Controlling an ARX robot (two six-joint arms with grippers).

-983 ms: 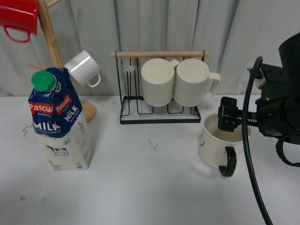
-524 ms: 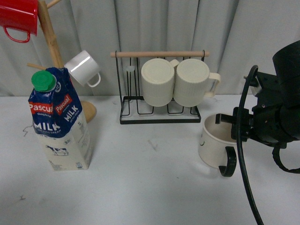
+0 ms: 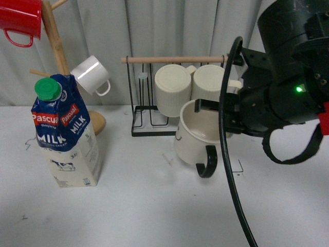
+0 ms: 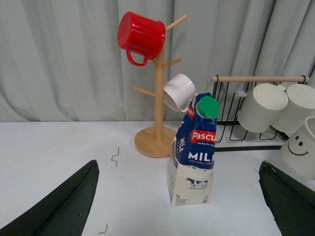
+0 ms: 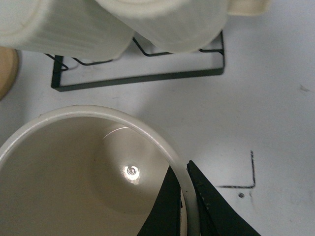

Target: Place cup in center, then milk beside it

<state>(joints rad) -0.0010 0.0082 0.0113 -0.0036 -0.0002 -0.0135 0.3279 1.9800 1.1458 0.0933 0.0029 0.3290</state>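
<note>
- Bench (image 3: 128, 211): white, carries everything.
- R arm (image 3: 288, 77): right jaws pinch the cup (image 3: 189, 146) rim, one side in, one out (I read that from the wrist cam).
- Milk (image 3: 66, 136): upright, bench's left, well apart from cup.
- Cup: mid-bench, before the rack (image 3: 149, 59), handle toward me; touching bench or not, I can't tell.
- Left jaws: spread wide, holding nothing.

Cup (image 3: 187, 148) right of milk (image 3: 66, 138), before rack (image 3: 175, 59)
</note>
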